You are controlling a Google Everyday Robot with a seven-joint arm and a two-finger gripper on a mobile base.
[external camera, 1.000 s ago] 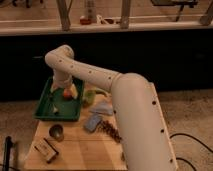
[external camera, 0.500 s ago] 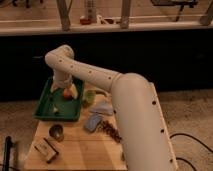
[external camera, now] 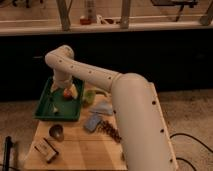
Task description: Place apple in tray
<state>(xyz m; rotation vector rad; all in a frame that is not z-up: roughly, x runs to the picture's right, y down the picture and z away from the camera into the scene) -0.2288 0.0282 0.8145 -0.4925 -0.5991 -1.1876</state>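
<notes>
The green tray (external camera: 46, 106) lies on the far left part of the wooden table. The apple (external camera: 67, 93), small and orange-red, is inside the tray near its right side. My gripper (external camera: 64, 88) hangs from the white arm straight down over the apple, right at it. The gripper's open fingertips show below the arm's wrist, one beside the apple.
A round olive-brown object (external camera: 56, 131) sits in front of the tray. A small brown box (external camera: 46, 149) lies near the front left corner. A green item (external camera: 89, 96), a blue-grey pack (external camera: 93, 122) and a dark snack bag (external camera: 111, 131) lie right of the tray.
</notes>
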